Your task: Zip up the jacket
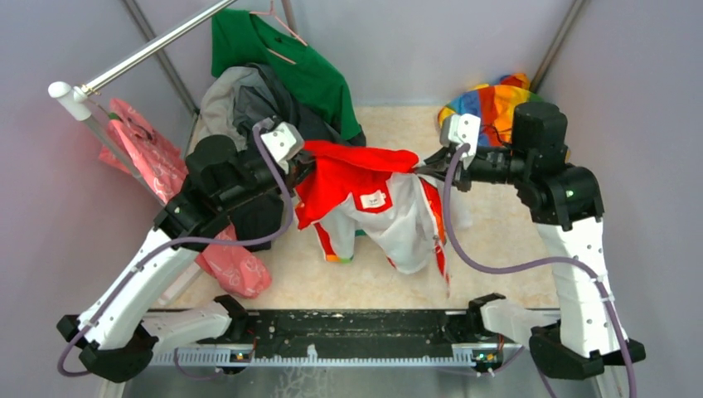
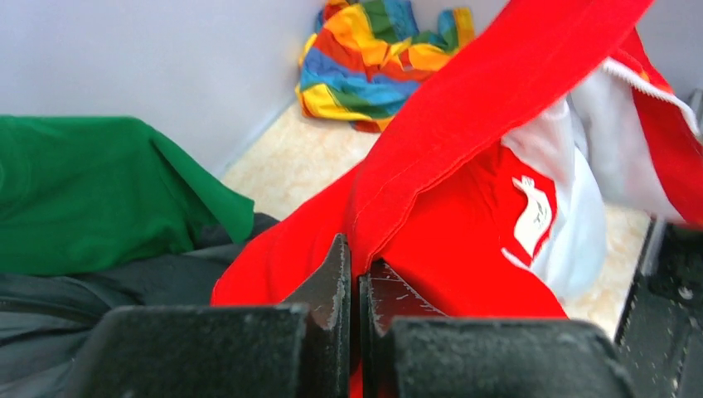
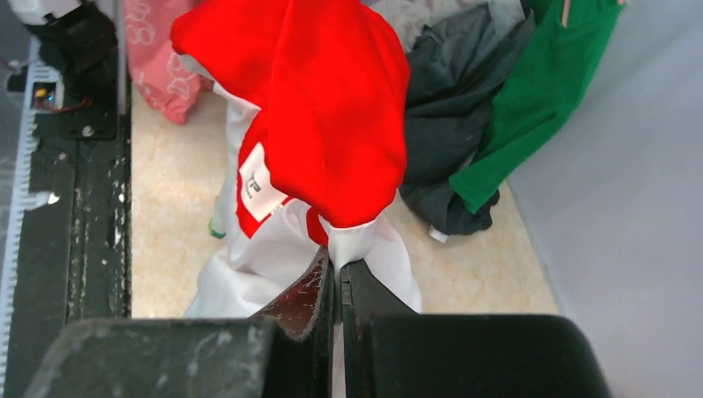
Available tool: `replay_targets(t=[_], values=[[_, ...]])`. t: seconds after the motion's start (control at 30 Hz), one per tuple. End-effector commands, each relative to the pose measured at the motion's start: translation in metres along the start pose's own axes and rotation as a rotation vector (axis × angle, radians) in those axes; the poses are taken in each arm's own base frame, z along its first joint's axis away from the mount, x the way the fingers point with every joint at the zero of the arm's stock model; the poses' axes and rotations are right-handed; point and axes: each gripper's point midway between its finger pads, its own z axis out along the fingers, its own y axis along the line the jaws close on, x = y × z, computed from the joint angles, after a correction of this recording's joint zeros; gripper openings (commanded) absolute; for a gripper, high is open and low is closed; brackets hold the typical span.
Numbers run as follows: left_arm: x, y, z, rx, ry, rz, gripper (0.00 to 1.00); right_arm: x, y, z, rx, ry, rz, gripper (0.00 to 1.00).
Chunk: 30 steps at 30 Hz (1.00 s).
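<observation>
Nearest my left wrist camera, at the bottom centre of the frame, the left gripper has its jaws pressed together on a fold of red hood cloth belonging to the jacket. In the right wrist view, also at bottom centre, the right gripper is clamped on white jacket cloth just under the edge of the red hood.

From the top camera I see the black rail along the lower edge, with both arm bases at its ends. The jacket hangs in the centre of the frame, strung between the two grippers. Its red hood is spread along the top. The white body, below a white label on red cloth, droops toward the table. An orange-red zipper strip runs down the jacket's right side. I cannot tell whether the zipper is joined.

A green shirt and a dark grey garment lie heaped at upper centre. A rainbow cloth sits at upper right, apart from the jacket. A pink patterned cloth lies at the left, below a metal rod.
</observation>
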Motion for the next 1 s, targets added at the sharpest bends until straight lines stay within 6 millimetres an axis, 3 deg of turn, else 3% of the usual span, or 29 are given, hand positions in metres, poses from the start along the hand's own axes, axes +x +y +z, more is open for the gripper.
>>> replay_targets(t=[0.0,0.13,0.23,0.37,0.47,0.57,0.7,0.77,0.87,0.97], values=[[-0.009,0.025,0.035,-0.086,-0.044,-0.039,0.03,0.032,-0.056,0.015,0.232,0.021,0.24,0.0],[0.049,0.041,0.097,-0.133,0.103,-0.117,0.03,0.113,-0.098,0.035,0.423,0.069,0.457,0.0],[0.098,0.055,0.146,-0.175,0.215,-0.169,0.03,0.177,-0.114,0.052,0.516,0.128,0.555,0.0],[0.171,0.088,0.2,-0.326,0.38,-0.224,0.03,0.259,-0.129,0.072,0.587,0.28,0.671,0.0],[0.218,0.11,0.228,-0.429,0.495,-0.265,0.02,0.299,-0.141,0.076,0.645,0.365,0.719,0.0],[0.25,0.12,0.245,-0.477,0.556,-0.315,0.06,0.315,-0.147,0.081,0.636,0.355,0.784,0.0],[0.254,0.128,0.247,-0.49,0.537,-0.354,0.22,0.324,-0.147,0.081,0.621,0.324,0.833,0.0],[0.248,0.132,0.243,-0.484,0.508,-0.379,0.39,0.33,-0.146,0.079,0.627,0.322,0.844,0.0],[0.223,0.127,0.236,-0.423,0.439,-0.411,0.64,0.337,-0.143,0.079,0.598,0.321,0.872,0.03],[0.185,0.109,0.222,-0.312,0.334,-0.428,0.74,0.334,-0.14,0.079,0.554,0.298,0.887,0.13]])
